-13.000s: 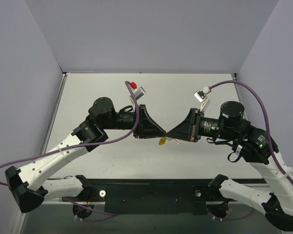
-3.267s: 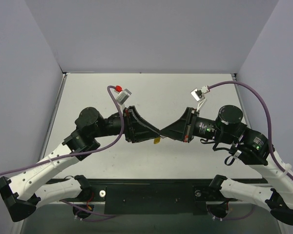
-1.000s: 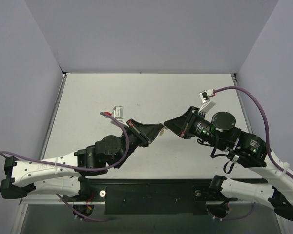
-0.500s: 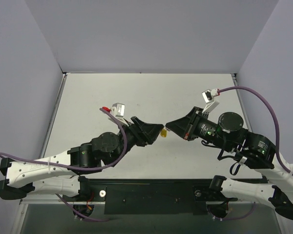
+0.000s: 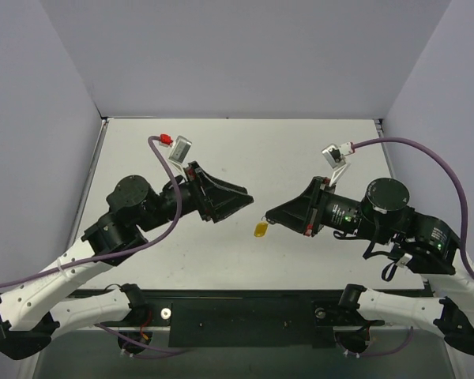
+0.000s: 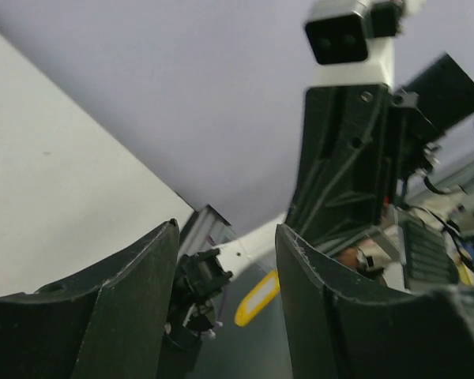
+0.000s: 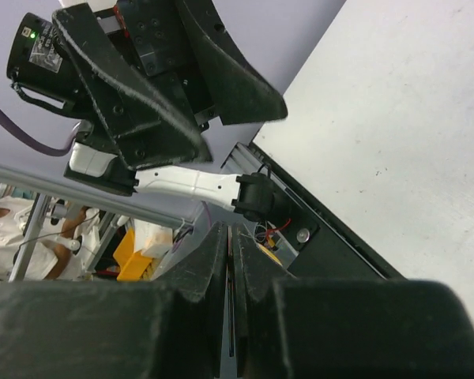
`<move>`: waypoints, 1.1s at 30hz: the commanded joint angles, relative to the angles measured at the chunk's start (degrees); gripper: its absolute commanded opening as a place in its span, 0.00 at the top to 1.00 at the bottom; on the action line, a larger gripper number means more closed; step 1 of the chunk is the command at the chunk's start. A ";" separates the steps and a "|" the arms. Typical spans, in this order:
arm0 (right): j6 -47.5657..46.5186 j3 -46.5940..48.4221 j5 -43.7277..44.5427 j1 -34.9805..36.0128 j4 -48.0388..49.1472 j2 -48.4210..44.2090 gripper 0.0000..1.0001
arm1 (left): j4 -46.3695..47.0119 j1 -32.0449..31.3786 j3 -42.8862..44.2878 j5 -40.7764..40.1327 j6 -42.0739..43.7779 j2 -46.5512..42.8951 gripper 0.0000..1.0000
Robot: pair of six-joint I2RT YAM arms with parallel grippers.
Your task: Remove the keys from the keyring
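My right gripper [image 5: 266, 215] is shut on a thin silver piece, the key [image 5: 266, 219], held above the table. In the right wrist view its jaws [image 7: 231, 229] are pressed together on a thin edge. The yellow-orange keyring [image 5: 260, 229] dangles just below that tip. It also shows in the left wrist view [image 6: 257, 298], hanging between my open fingers and farther off. My left gripper [image 5: 243, 196] is open and empty, a little to the left of the keyring and apart from it. Its jaws stand wide in the left wrist view [image 6: 225, 229].
The white table [image 5: 300, 150] is walled at the back and on both sides. A black rail [image 5: 245, 312] runs along its near edge between the arm bases. Purple cables [image 5: 426, 146] loop off each wrist.
My left gripper has let go, opened and drawn back to the left. The keyring now hangs from my right gripper alone, which has risen slightly.
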 commanded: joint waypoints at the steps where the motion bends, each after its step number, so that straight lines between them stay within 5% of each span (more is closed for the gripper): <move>1: -0.93 2.74 -4.83 0.21 1.96 1.22 1.00 | 10.43 0.64 -1.08 20.63 -0.78 0.53 0.39; 18: -0.58 4.24 -5.27 0.30 2.84 2.28 1.00 | 16.16 0.56 -2.59 28.04 -3.42 2.29 0.54; 33: -0.23 4.94 -6.06 0.21 3.19 2.46 1.00 | 12.20 0.64 -2.14 23.57 -1.57 1.94 0.43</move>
